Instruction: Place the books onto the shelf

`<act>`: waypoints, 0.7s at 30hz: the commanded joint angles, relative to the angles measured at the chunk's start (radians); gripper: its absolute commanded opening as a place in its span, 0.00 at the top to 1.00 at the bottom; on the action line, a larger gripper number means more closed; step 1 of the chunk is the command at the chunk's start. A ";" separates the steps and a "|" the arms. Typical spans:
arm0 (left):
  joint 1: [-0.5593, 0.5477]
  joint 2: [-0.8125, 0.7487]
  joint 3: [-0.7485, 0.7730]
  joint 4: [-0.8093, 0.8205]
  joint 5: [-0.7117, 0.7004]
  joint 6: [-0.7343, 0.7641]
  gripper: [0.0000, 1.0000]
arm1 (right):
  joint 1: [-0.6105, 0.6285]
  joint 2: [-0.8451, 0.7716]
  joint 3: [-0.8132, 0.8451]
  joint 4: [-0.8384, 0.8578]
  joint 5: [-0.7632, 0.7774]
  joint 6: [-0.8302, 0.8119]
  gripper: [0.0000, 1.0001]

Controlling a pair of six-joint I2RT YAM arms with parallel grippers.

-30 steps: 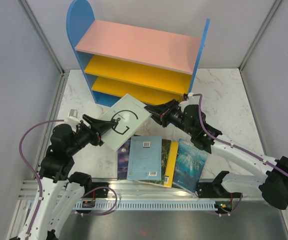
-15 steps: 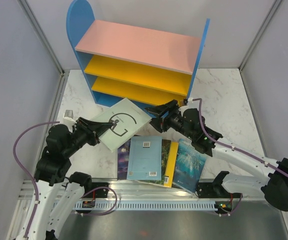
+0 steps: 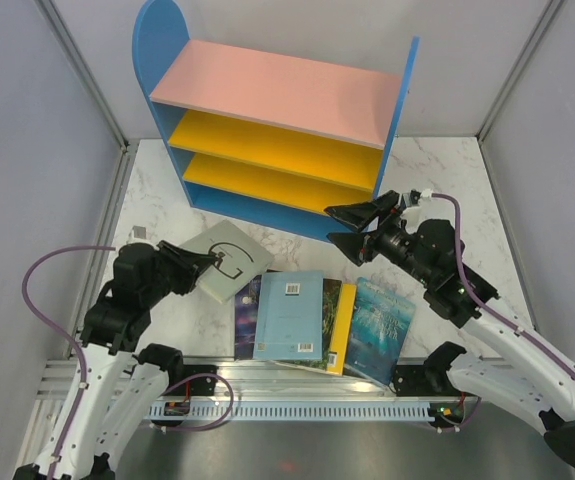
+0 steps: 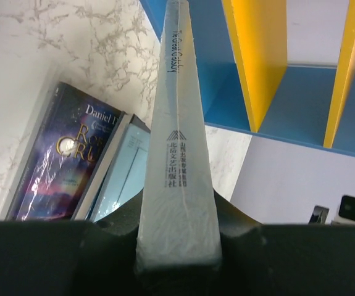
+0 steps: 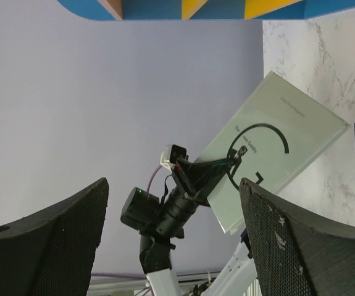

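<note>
The grey-green book with the big "G" [image 3: 229, 262] is lifted off the table at the left, tilted, with my left gripper [image 3: 203, 263] shut on its near edge. The left wrist view shows its spine [image 4: 178, 154] pinched between both jaws. My right gripper [image 3: 335, 226] hangs open and empty to the right of that book, in front of the shelf's blue base. Its wrist view shows the G book [image 5: 282, 148] apart from the fingers [image 5: 300, 228]. The shelf [image 3: 272, 90] stands at the back. Several more books lie flat near the front: dark [image 3: 246, 318], light blue [image 3: 289, 315], yellow [image 3: 346, 318], teal [image 3: 380, 330].
Grey walls close in the marble table [image 3: 447, 190] on three sides. A small grey camera sits on my left gripper. A metal rail [image 3: 297, 405] runs along the near edge by the arm bases.
My right gripper let go of the G book, opened wide and drew back to the right. My left gripper shut on the book and pulled it down and left.
</note>
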 commanded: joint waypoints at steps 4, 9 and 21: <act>0.012 0.072 0.038 0.353 -0.043 0.017 0.98 | -0.027 -0.050 -0.003 -0.096 -0.092 -0.054 0.11; 0.050 0.138 0.052 0.467 -0.047 -0.006 0.98 | -0.043 -0.061 0.003 -0.117 -0.124 -0.065 0.12; 0.319 0.306 -0.082 0.864 0.201 -0.164 0.98 | -0.074 -0.109 -0.014 -0.206 -0.153 -0.107 0.12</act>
